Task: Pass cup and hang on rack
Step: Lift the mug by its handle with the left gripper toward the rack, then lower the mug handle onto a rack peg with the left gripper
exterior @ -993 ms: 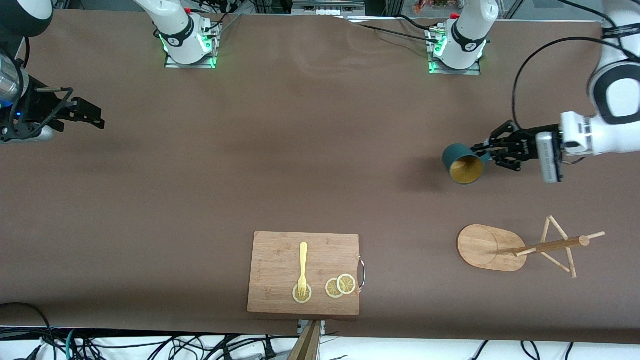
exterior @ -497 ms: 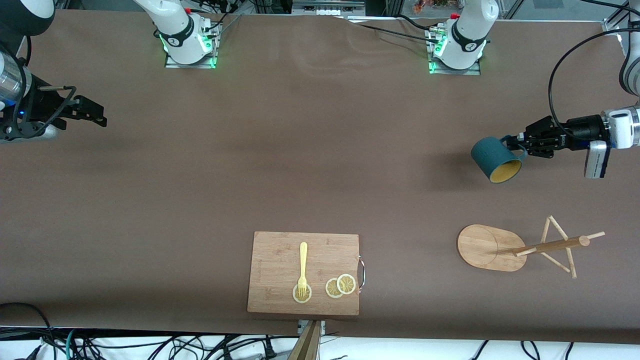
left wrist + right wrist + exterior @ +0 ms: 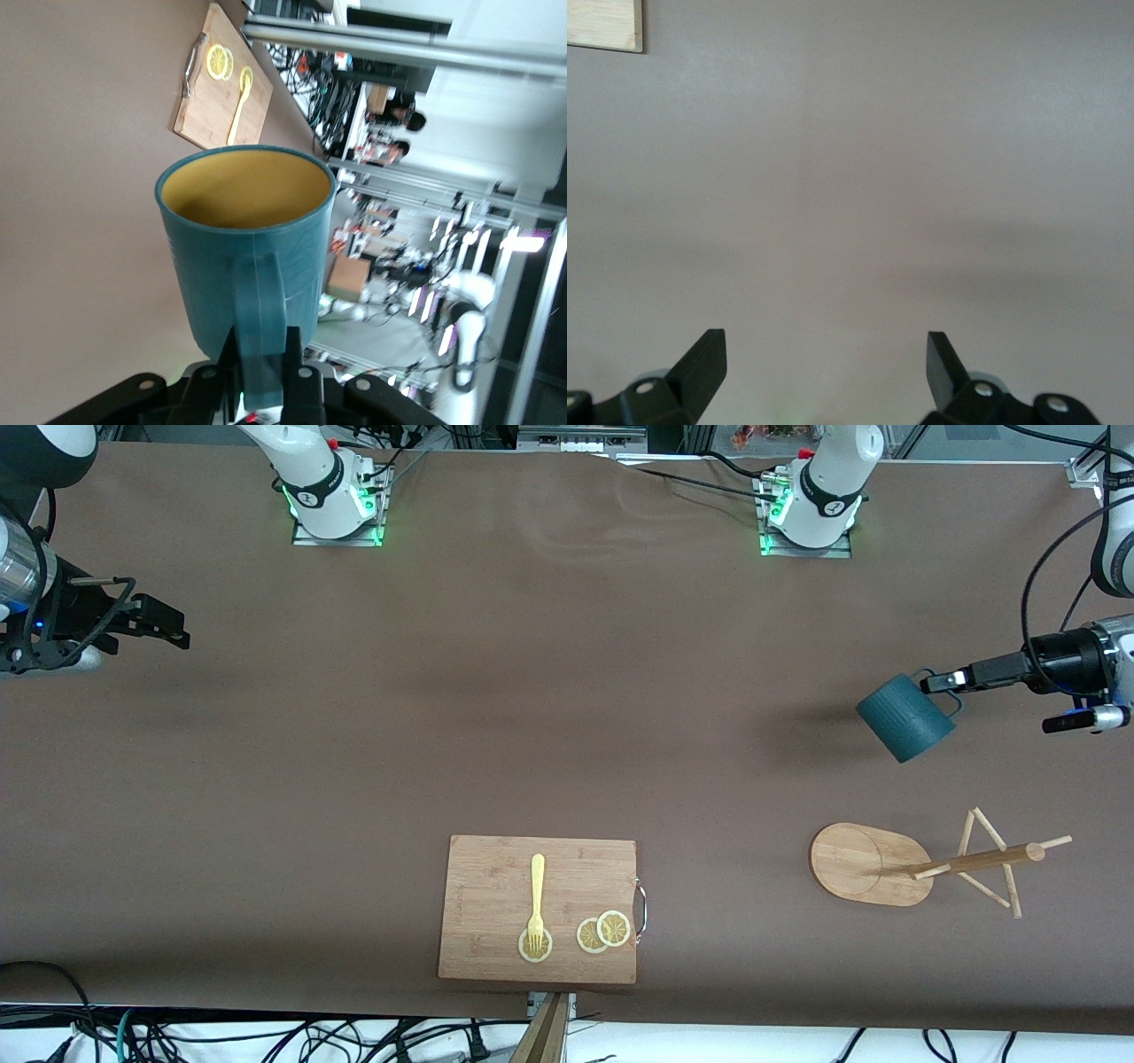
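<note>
The dark teal cup [image 3: 904,719] hangs in the air over the table, between the left arm's base and the rack. My left gripper [image 3: 941,683] is shut on its loop handle. In the left wrist view the cup [image 3: 244,239] shows its yellowish inside, and the left gripper [image 3: 261,354] pinches the handle from both sides. The wooden rack [image 3: 873,864] stands on its oval base toward the left arm's end, its post and pegs [image 3: 974,861] bare. My right gripper [image 3: 173,627] waits at the right arm's end of the table, open and holding nothing [image 3: 824,354].
A bamboo cutting board [image 3: 496,868] lies near the table's front edge, with a yellow fork [image 3: 536,899] and lemon slices [image 3: 604,931] on it. The board [image 3: 204,119] also shows in the left wrist view, and its corner [image 3: 602,25] in the right wrist view.
The left gripper has carried the cup toward the left arm's end of the table and turned it, so its mouth no longer faces the front camera. The right arm has stayed put.
</note>
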